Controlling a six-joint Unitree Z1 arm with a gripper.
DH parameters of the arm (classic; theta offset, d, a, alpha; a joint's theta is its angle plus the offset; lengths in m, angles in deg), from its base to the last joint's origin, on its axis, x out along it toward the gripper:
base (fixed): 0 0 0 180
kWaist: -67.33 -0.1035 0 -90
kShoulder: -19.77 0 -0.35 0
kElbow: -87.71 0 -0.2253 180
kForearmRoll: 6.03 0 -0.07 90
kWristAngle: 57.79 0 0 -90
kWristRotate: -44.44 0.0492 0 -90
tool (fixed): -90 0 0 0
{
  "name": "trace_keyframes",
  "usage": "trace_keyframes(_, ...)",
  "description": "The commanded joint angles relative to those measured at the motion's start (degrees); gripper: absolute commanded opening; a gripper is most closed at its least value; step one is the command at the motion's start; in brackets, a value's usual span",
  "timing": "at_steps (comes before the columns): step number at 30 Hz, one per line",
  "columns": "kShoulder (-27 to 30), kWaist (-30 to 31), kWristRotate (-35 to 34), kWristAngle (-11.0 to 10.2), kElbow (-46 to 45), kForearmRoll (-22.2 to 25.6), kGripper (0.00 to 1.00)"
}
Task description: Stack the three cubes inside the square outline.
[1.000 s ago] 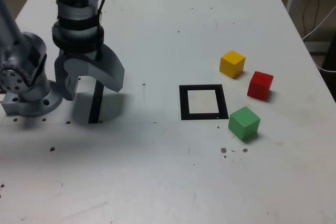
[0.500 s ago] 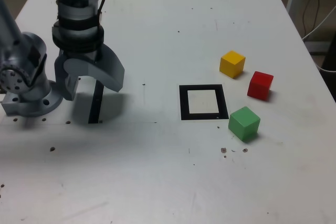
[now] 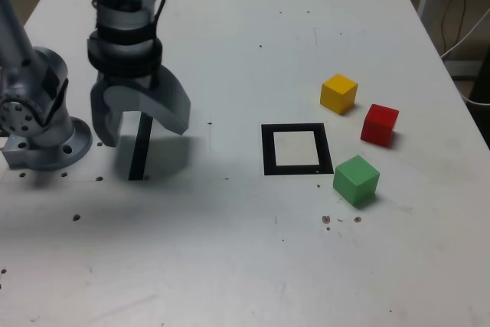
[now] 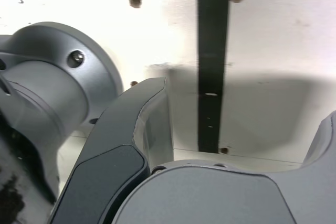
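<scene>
gripper [image 3: 149,132]: jaws spread wide, nothing between them, above the strip [image 3: 141,147] | base [image 3: 47,143]: just beside gripper, on the exterior view's left | outline [image 3: 297,149]: flat on table [image 3: 199,258], no cube inside | green cube [image 3: 356,181]: near outline's lower right corner in the exterior view | yellow cube [image 3: 338,94]: beyond its upper right | red cube [image 3: 379,125]: between green and yellow, farther right

Square outline [image 3: 269,150] on table; green cube [image 3: 356,181], red cube [image 3: 380,125], yellow cube [image 3: 338,94] separate, near outline's right side in exterior view.
</scene>
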Motion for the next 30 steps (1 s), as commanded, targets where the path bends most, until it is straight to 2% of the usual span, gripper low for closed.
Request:
trace_keyframes(1, -0.9, -0.1, 0.1, 0.0, 1.1, 0.0, 0.99)
trace_keyframes(16, -9.0, 0.6, 0.3, -0.7, 14.5, 4.5, 0.99)
trace_keyframes(30, -18.3, 2.5, 0.3, -1.0, 31.8, 11.6, 0.99)
